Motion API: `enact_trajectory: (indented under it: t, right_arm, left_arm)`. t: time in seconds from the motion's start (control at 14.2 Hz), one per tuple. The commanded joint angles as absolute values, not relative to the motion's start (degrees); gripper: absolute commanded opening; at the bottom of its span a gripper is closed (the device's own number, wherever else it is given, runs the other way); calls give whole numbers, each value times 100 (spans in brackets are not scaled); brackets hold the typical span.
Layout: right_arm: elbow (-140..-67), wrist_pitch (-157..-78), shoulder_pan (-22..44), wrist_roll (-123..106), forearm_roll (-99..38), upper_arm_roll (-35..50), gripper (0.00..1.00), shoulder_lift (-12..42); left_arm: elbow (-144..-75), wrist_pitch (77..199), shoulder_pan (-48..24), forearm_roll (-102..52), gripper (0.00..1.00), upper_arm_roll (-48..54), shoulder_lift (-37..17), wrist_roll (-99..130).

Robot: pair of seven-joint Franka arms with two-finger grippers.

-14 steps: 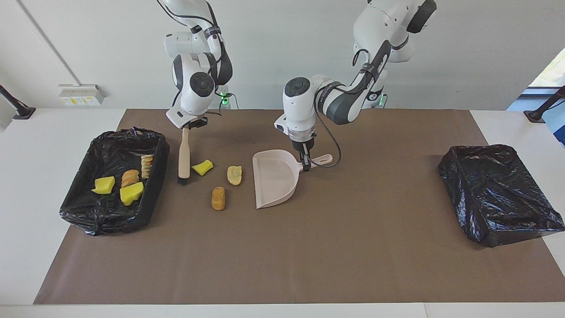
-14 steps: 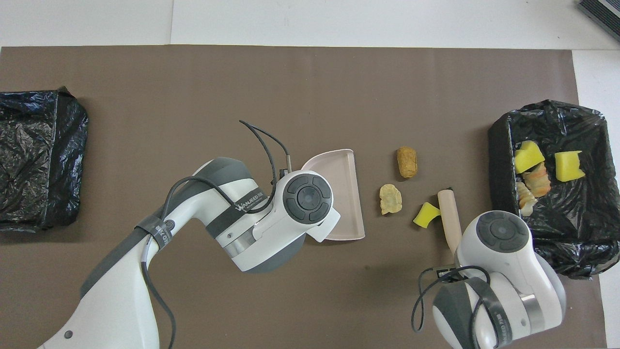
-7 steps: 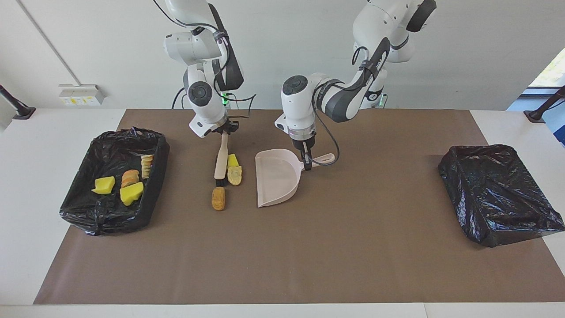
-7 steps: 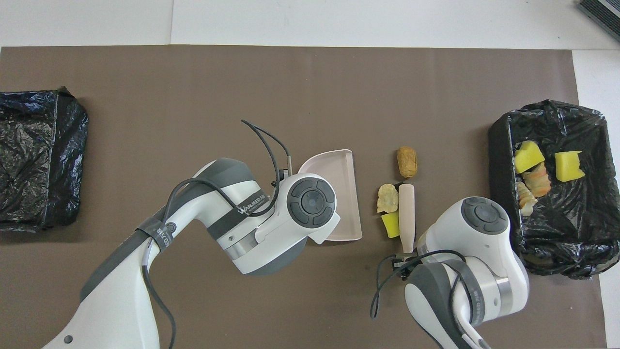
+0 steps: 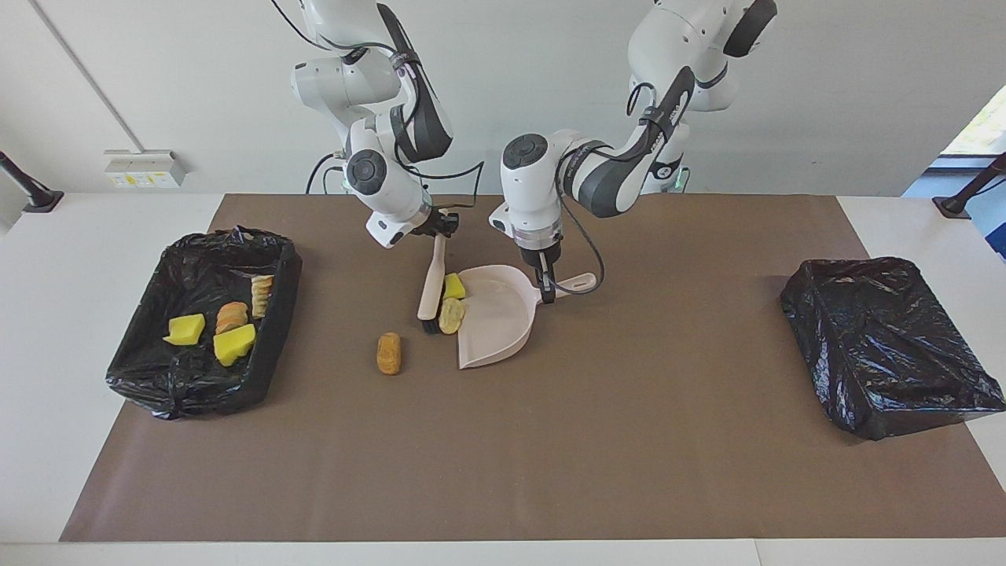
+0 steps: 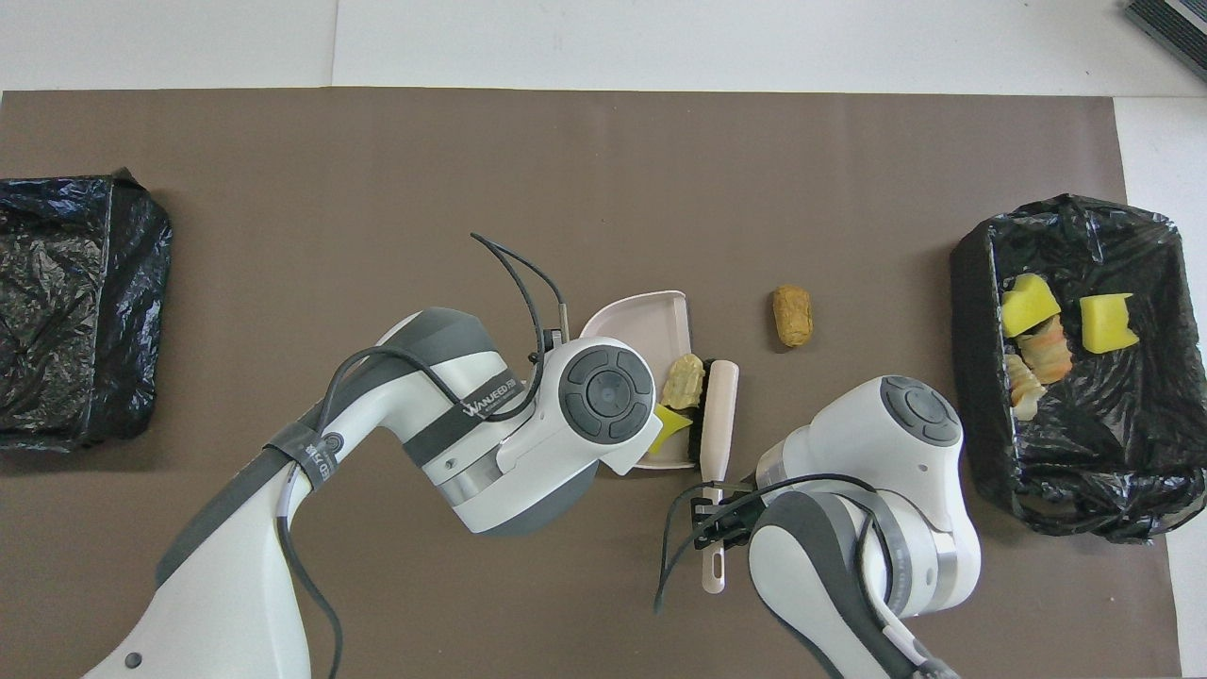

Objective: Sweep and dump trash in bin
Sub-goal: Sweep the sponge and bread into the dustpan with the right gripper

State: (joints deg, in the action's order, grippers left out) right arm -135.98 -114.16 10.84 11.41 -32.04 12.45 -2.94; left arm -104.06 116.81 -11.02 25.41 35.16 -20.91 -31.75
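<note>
A brown mat [image 5: 550, 440] covers the white table [image 5: 94, 236] before a pale wall. Since a second ago the brush [image 5: 431, 289] has pushed a yellow sponge chunk [image 5: 453, 285] and a tan piece [image 5: 450, 315] to the dustpan [image 5: 495, 314] lip; one orange piece [image 5: 388, 353] lies apart on the mat. The right gripper [image 5: 442, 228] is clamped on the brush handle, the left gripper [image 5: 548, 289] on the dustpan handle. Four scraps lie in the lined bin [image 5: 189, 369].

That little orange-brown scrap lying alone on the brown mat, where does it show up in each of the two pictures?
Facing view: the orange-brown scrap sits below and left of centre, alone on the mat, just left of the brush.
Overhead view: the same scrap sits right of centre, just right of the dustpan.
Shared landmark: the pink dustpan, the scrap lying on the side of its open mouth.
</note>
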Motion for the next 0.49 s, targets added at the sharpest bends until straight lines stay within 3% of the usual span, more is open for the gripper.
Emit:
enact_trajectory:
  t: [0.0, 0.14, 0.42]
  right_arm:
    - [-13351, -11155, 1037, 976, -3393, 1274, 0, -316]
    - [-13132, -10585, 967, 967, -3062, 1222, 0, -578]
    - [-12595, -9704, 905, 792, -796, 1230, 0, -756]
  left_arm:
    - [-10617, 11698, -1143, 2637, 0, 3463, -1898, -3085]
    - [-10696, 11698, -1134, 2637, 0, 3463, -1864, -3015]
    - [-10969, 11672, -1116, 2628, 0, 3472, -1696, -2312]
